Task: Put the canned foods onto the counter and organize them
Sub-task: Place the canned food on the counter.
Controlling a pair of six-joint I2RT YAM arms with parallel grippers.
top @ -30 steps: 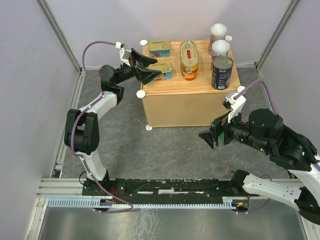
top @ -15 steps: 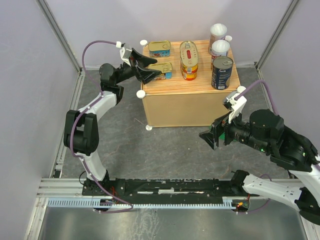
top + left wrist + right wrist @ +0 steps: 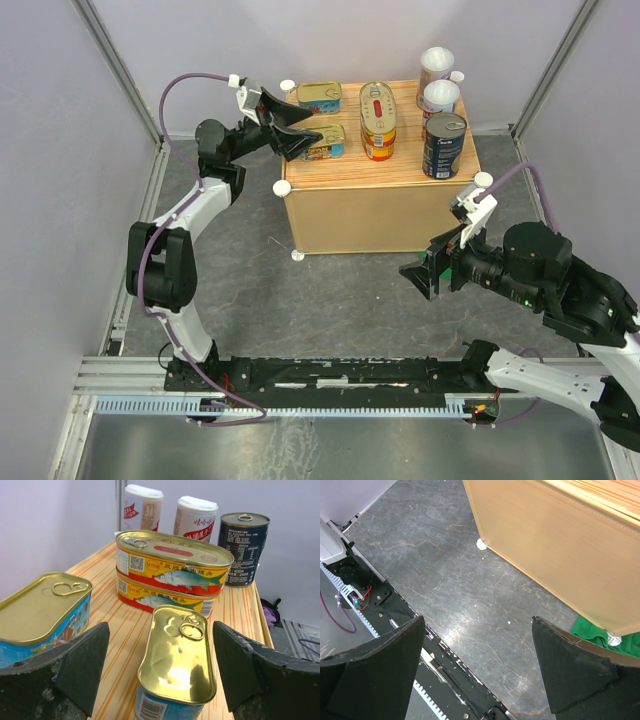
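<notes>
The light-wood counter [image 3: 370, 205] carries all the tins I see. Two rectangular gold-lidded tins stand at its left, one near [image 3: 177, 665] and one farther back [image 3: 42, 610]. Two stacked oval tins [image 3: 172, 572] with red labels stand in the middle. Two white-lidded cylinders [image 3: 195, 516] and a dark blue cylinder [image 3: 243, 547] stand at the right. My left gripper [image 3: 298, 135] is open, its jaws wide on either side of the near rectangular tin [image 3: 327, 141] and not touching it. My right gripper [image 3: 425, 272] is open and empty above the dark floor in front of the counter.
A green cloth [image 3: 592, 630] lies on the floor by the counter's lower corner. White round knobs [image 3: 281, 187] mark the counter's corners. The black rail [image 3: 330, 375] with the arm bases runs along the near edge. Grey walls close in the left, back and right.
My left gripper has drawn back and up a little from the near rectangular tin, which stays on the counter. My right arm has barely shifted.
</notes>
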